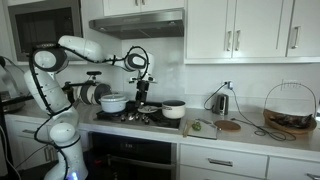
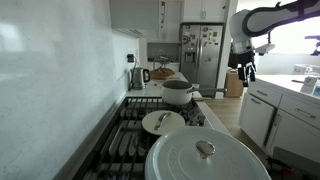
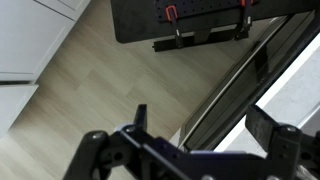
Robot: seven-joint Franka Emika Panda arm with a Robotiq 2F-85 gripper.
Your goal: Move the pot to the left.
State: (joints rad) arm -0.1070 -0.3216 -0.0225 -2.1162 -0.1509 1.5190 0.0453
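White cabinets (image 1: pixel 240 30) and a range hood (image 1: pixel 137 24) hang above the counter (image 1: pixel 250 136).

In an exterior view I get dim, even light, with shadow under the cabinets (image 1: pixel 240 30). In an exterior view the window (image 2: pixel 292 50) blows out white, and the near lid (image 2: pixel 205 155) looks soft.

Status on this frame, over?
End effector open, empty, over the floor off the stove front. Pot on the stove, untouched. Bigger white pot further along the stove, possibly in its path.
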